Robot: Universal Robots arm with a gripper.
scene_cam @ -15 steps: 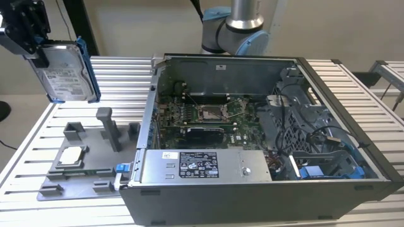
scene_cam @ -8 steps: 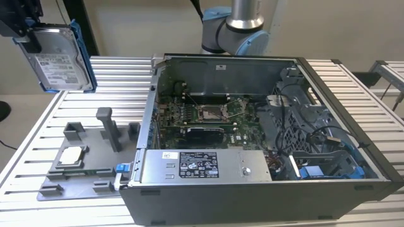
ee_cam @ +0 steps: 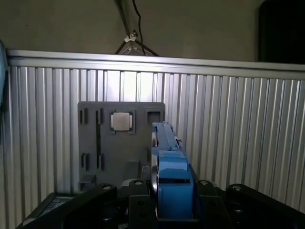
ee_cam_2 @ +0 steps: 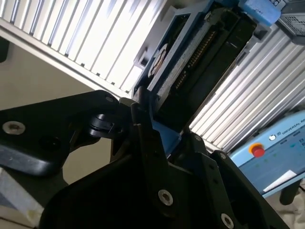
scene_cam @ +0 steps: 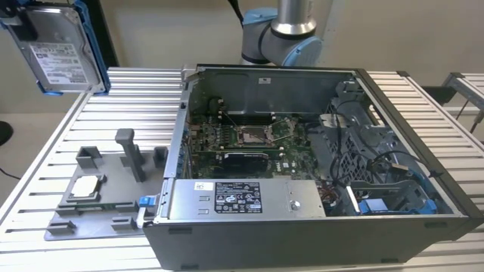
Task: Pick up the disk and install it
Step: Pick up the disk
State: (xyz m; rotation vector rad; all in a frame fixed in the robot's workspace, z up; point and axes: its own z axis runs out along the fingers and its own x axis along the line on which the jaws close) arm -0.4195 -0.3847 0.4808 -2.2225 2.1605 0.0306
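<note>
The disk [scene_cam: 60, 48], a silver drive with a white label in a blue carrier, hangs high over the table's back corner at the exterior view's left, label facing the camera. My gripper [scene_cam: 30, 25] is shut on it from that side. In the first wrist view the disk [ee_cam: 167, 162] stands edge-on between my gripper's [ee_cam: 170, 193] black fingers [ee_cam: 138, 202], above the grey fixture plate. The second wrist view shows the disk's [ee_cam_2: 190, 62] connector edge sticking out past the gripper [ee_cam_2: 157, 138].
An open computer case [scene_cam: 423, 170] lies on the slatted table [scene_cam: 136, 96], with a motherboard, a silver power supply box [scene_cam: 242, 198] and a blue bay [scene_cam: 378, 205] inside. A grey fixture plate [scene_cam: 113, 170] holds a small silver chip [scene_cam: 85, 187]. The arm's base [scene_cam: 284, 34] stands behind the case.
</note>
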